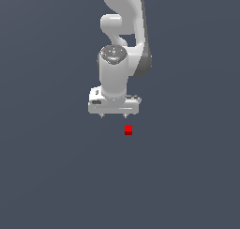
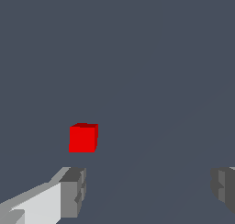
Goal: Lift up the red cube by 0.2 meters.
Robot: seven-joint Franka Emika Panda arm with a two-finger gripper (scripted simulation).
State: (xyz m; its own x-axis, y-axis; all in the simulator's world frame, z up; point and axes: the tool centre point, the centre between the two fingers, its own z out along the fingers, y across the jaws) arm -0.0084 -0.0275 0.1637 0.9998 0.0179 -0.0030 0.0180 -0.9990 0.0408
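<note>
The red cube (image 1: 128, 129) is a tiny bright-red block with a darker side face, resting on the dark grey floor. My white gripper (image 1: 114, 116) hangs above and behind it, a little to the exterior view's left of it, not touching it. Its two short fingertips (image 1: 102, 115) point down and stand wide apart, with nothing between them. In the wrist view the red cube (image 2: 83, 138) lies just beyond one grey finger pad (image 2: 73, 192), and the gripper (image 2: 149, 191) is open and empty.
The plain dark grey floor (image 1: 56, 176) surrounds the cube on all sides. The white arm (image 1: 123, 40) rises behind the gripper toward the top of the exterior view.
</note>
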